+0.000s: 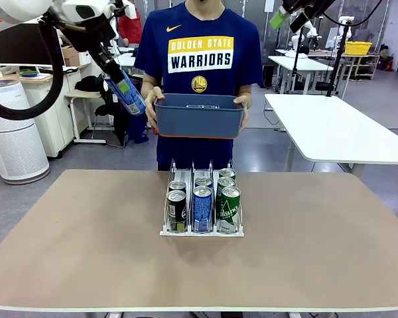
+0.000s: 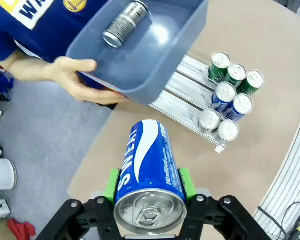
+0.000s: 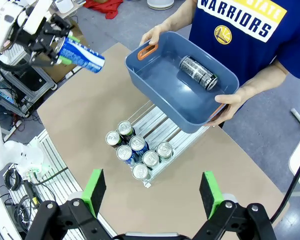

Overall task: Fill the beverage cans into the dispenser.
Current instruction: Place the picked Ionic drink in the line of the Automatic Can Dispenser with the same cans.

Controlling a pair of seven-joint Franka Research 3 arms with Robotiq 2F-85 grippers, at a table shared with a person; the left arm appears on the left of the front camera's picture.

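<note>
Holding the blue SWEAT can in my left gripper, I see both green pads pressed flat against its sides just below the silver top. That top faces my wrist camera at six o'clock, and the can's body runs straight out between the fingers toward twelve. From the front camera, this gripper sits high off the table at about ten o'clock from the dispenser, with the can tilted so its bottom end points down toward five o'clock.

The dispenser stands mid-table with seven cans at its near end. Two black cans fill the lane on the nine o'clock side, two blue cans the middle lane and three green cans the three o'clock lane.

At twelve o'clock a person holds a blue-grey tub in both hands, above the dispenser's far end. One hand grips its rim. A black-and-silver can lies on its side inside the tub.

My right gripper hangs high over the table, fingers spread wide, looking down on the dispenser and tub, well apart from both.
</note>
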